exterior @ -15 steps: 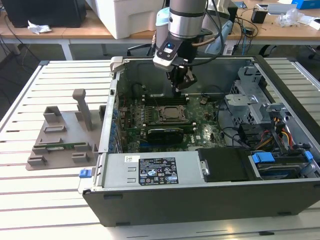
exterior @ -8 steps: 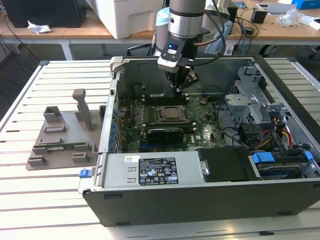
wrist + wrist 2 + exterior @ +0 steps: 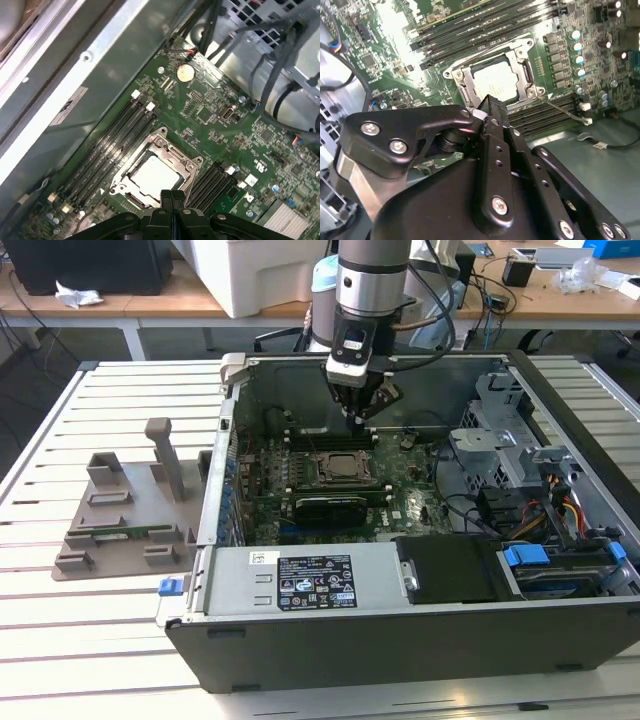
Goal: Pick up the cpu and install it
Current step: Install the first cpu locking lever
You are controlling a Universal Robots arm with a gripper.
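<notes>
Hovering above the open computer case, the gripper points straight down at the motherboard, just above it and touching nothing. Its 2 fingers are pressed together with nothing between them; the closed tips show in both wrist views.

The cpu lies flat in the socket at the middle of the board, shiny top up. The metal socket frame surrounds it on all sides, seen in both wrist views. In the exterior view the gripper hangs just beyond the socket's far edge, not directly over the chip.

In the second wrist view, a thin metal lever runs out from the frame's corner across the neighbouring slots. Rows of dark memory slots flank the socket on 2 sides. A round coin battery sits on the board well apart from the socket, near a bundle of black cables.

The case lies on its side on a white slatted table, side panel off. A labelled metal box fills the case's near edge. A grey plastic fixture with an upright post rests on the table at the exterior view's left, beside the case.
</notes>
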